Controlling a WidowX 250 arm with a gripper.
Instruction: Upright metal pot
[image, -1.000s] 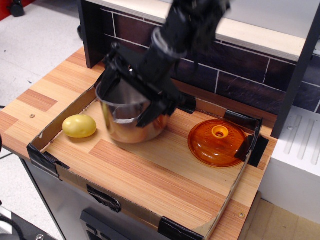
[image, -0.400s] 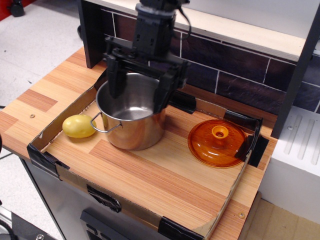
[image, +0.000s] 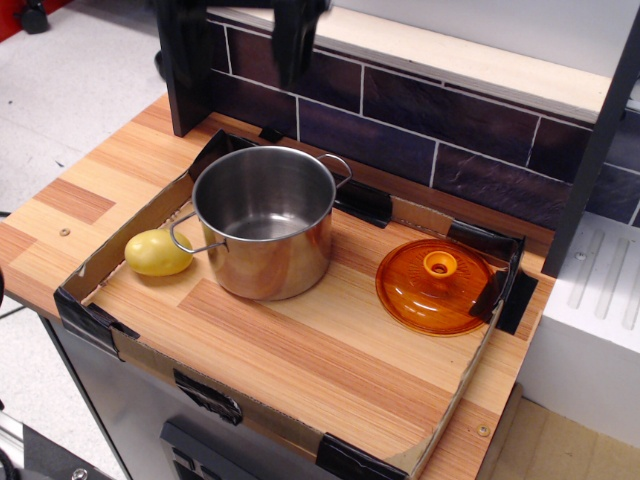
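Pot: the metal pot (image: 264, 222) stands upright, mouth up, near the desk's back-left corner, inside the cardboard tray (image: 452, 400).
Risk: we judge little remains; a bump could push it into the potato (image: 158, 252) close to its left side.
Gripper: our gripper (image: 293, 35) hangs at the top edge, clear of the pot, holding nothing; we cannot tell its opening.

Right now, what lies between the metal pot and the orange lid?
Only bare wood tray floor between metal pot and orange lid, in the single view.
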